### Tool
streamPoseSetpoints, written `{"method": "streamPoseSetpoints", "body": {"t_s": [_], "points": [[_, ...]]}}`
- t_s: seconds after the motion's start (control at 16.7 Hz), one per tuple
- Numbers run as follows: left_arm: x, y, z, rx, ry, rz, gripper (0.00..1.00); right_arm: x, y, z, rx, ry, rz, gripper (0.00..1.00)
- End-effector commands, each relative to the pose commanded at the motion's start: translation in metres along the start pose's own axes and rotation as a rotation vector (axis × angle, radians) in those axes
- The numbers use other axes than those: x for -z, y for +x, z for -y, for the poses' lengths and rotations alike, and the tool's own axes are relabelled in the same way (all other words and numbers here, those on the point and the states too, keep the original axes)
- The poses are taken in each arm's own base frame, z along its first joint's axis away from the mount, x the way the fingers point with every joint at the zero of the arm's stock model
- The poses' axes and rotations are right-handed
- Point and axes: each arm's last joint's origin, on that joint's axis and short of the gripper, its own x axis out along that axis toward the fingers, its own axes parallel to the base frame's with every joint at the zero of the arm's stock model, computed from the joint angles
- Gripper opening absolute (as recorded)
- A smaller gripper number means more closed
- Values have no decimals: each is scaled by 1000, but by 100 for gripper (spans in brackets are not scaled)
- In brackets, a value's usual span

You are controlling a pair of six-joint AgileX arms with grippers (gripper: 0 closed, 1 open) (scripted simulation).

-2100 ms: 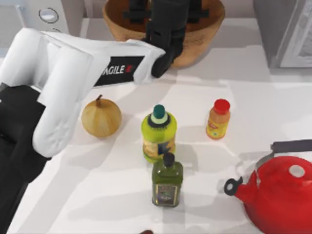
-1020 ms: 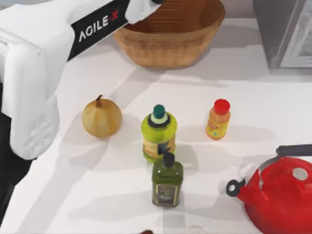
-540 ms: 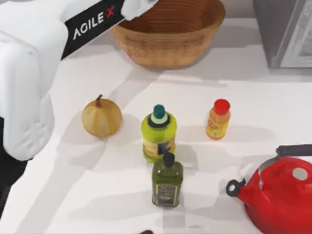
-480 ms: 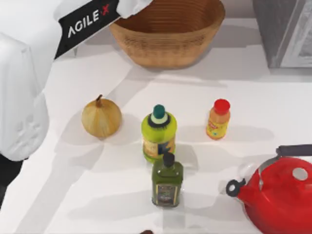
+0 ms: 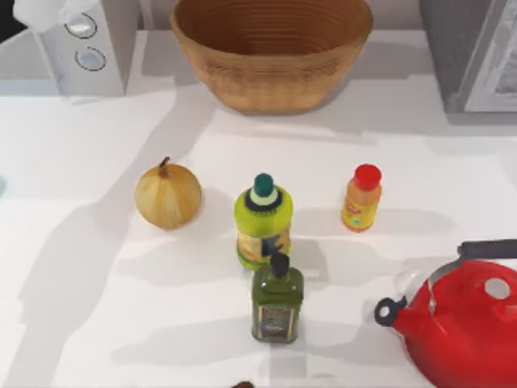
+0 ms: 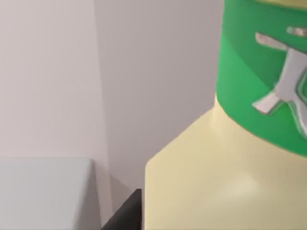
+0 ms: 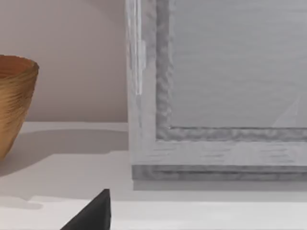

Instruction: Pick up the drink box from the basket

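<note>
The drink box point(image 6: 216, 182) sits close against the left wrist camera, apparently held, though jaw spread is unclear.

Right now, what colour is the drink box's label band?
Green with whitish marks, on the pale-yellow drink box; left wrist view.

Bright, even light floods the white tabletop point(image 5: 420, 162) in the top view. Soft-edged shadows stretch out to both left and right from the yellow-green bottle with a teal cap point(image 5: 262, 222) and the dark green glass bottle with a black cap point(image 5: 277, 303). A broad, faint shadow runs diagonally across the table's left side. The round tan wicker basket point(image 5: 271, 77) darkens the surface just below its wall. In the left wrist view, the pale cream-yellow carton with a green label point(image 6: 216, 182) carries a mild sheen.
</note>
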Motion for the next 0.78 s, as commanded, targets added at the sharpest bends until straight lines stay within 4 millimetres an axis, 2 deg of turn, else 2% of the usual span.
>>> {"method": "streamPoseSetpoints", "body": {"t_s": [0.18,0.3,0.42,0.54,0.66,0.78], "points": [[-5,-68,-56,-4,16,-11,0,0,0,0,0,0,0,100],[10,-119,-89,-6,29,-24,0,0,0,0,0,0,0,100],[37,-169,-117,-7,39,-29,0,0,0,0,0,0,0,100],[73,-213,-137,-8,45,-25,0,0,0,0,0,0,0,100],[114,-245,-151,-9,48,-14,0,0,0,0,0,0,0,100],[154,-265,-159,-9,48,1,0,0,0,0,0,0,0,100]]}}
